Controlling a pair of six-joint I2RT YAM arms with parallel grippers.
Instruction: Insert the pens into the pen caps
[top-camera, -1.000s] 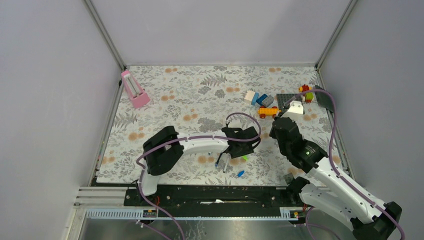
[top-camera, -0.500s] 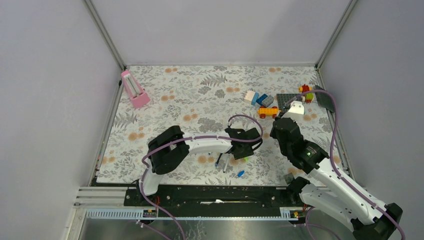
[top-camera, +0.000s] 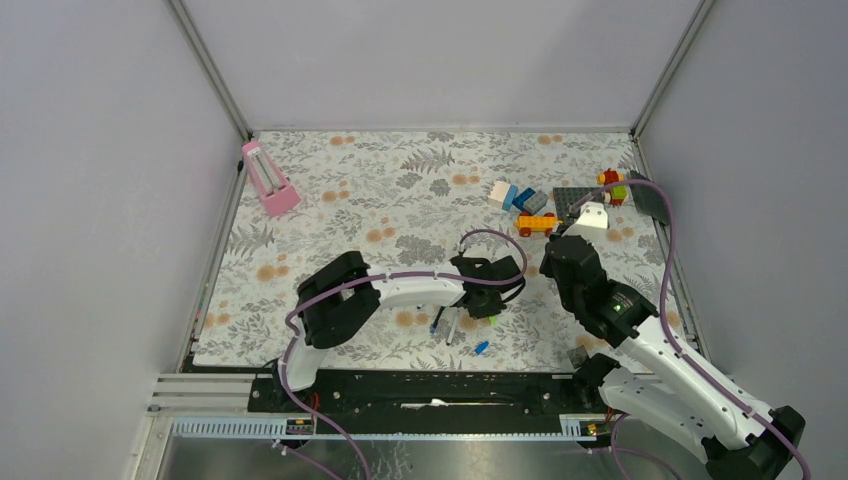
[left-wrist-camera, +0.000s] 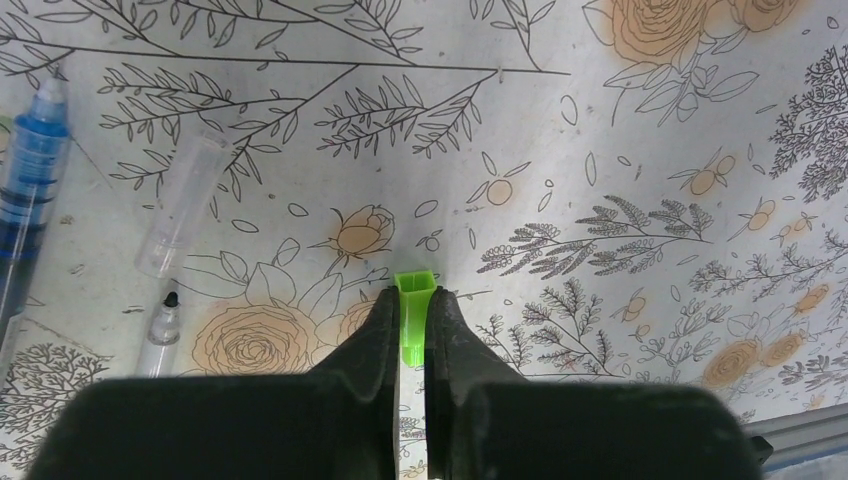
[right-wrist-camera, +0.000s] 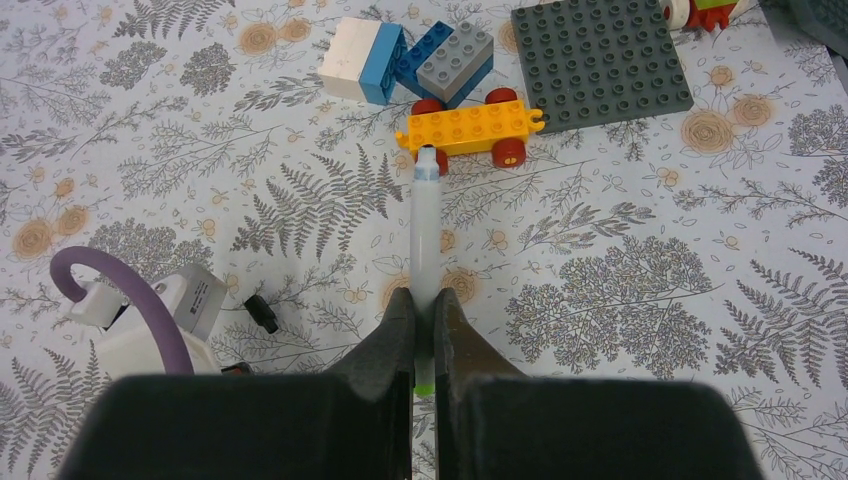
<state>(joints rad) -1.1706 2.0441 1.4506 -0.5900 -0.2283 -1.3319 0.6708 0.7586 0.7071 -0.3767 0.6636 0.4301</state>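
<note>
The left gripper (left-wrist-camera: 411, 310) has its jaws pinching the green cap (left-wrist-camera: 411, 284) low over the worktop (left-wrist-camera: 620, 120). The right gripper (right-wrist-camera: 424, 305) has its jaws clamped on a white pen (right-wrist-camera: 424, 225) that points toward the toy bricks (right-wrist-camera: 470, 128) — each piece is in hand, but they are well apart. Joining looks to be next: bring the pen's writing end — I cannot tell which end that is — in line with the cap's mouth and push straight.
</note>
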